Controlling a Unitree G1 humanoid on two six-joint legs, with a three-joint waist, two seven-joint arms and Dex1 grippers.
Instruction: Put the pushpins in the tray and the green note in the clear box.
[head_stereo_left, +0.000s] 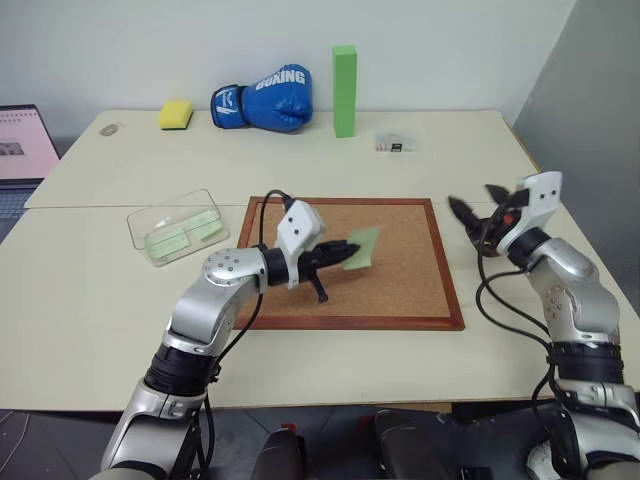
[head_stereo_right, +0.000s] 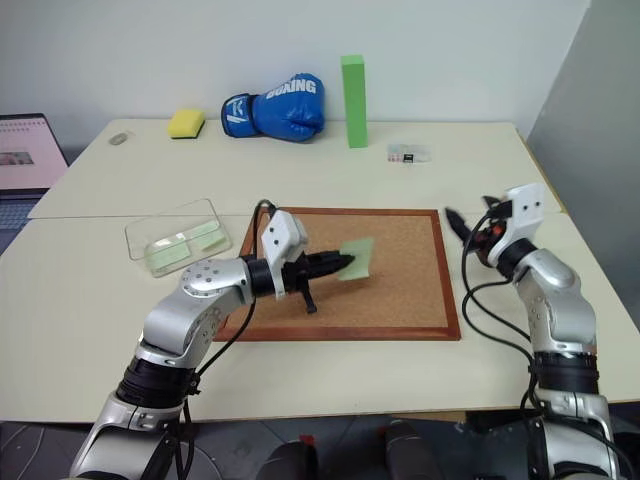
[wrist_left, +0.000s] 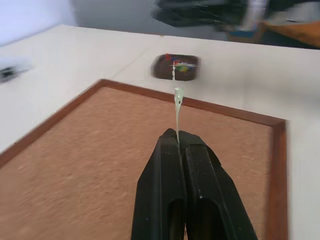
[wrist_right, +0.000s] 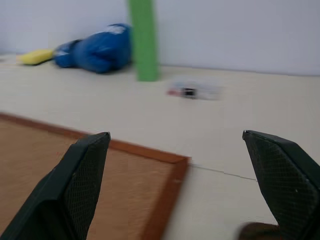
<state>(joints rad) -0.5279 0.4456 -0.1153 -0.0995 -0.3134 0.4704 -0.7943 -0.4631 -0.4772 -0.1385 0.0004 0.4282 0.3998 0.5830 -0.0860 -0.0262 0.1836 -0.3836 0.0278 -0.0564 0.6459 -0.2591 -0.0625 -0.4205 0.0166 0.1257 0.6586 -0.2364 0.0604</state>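
The green note (head_stereo_left: 361, 248) is pinched in the closed left gripper (head_stereo_left: 343, 254) above the corkboard (head_stereo_left: 400, 262); the right gripper (head_stereo_left: 478, 212) is spread wide, empty.

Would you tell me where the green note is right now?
In the head views, the green note is pinched in the left gripper, above the corkboard centre.
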